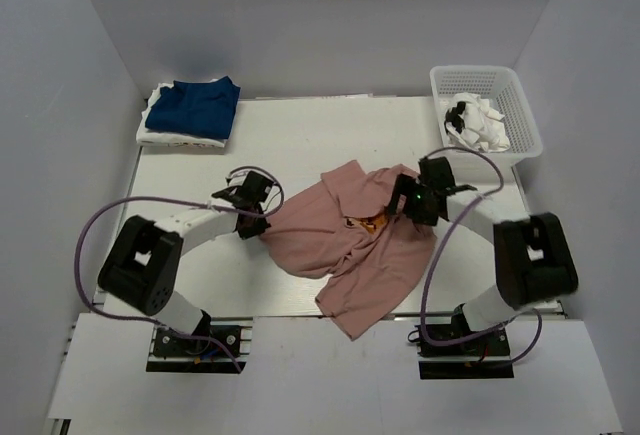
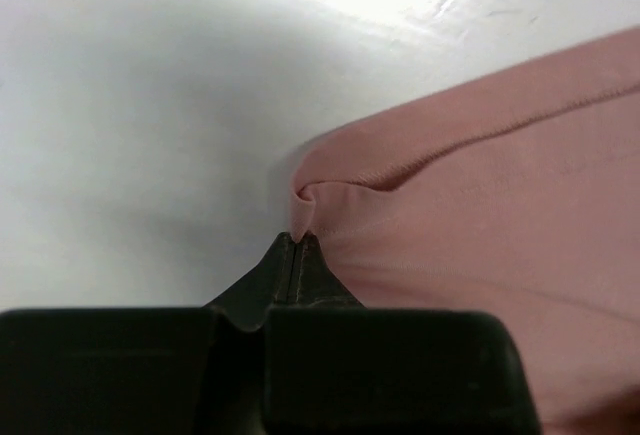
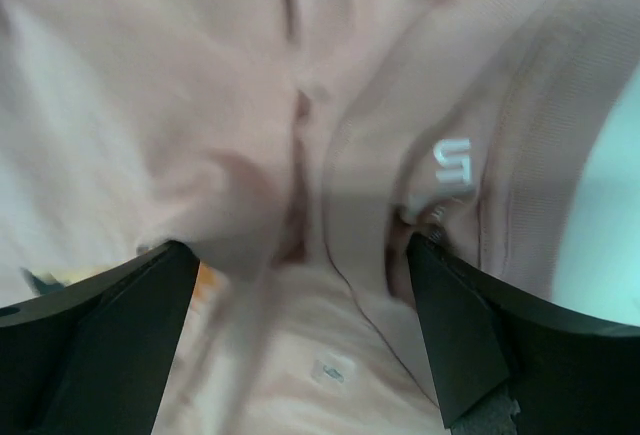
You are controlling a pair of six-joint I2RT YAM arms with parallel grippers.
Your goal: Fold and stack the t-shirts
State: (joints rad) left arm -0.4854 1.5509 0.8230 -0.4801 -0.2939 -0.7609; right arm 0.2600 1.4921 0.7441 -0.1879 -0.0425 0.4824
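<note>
The left hand [image 2: 300, 242] pinches the crumpled, unfolded dusty-pink cloth t-shirt [image 1: 340, 245], the right hand [image 3: 300, 245] gapes above it, and a folded navy t-shirt [image 1: 205, 105] lies already stacked beyond it.

Bright overhead glare, blurry right-wrist view.

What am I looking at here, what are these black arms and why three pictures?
These are two robot arms bolted to a white table, each ending in a two-finger gripper. The wide picture looks down from above; the close-ups come from wrist cameras. A crumpled pink t-shirt lies between them. The left gripper is shut, pinching its edge. The right gripper is open, right over the shirt. Back left, a navy shirt lies folded on a white shirt; the basket back right holds white cloth.
</note>
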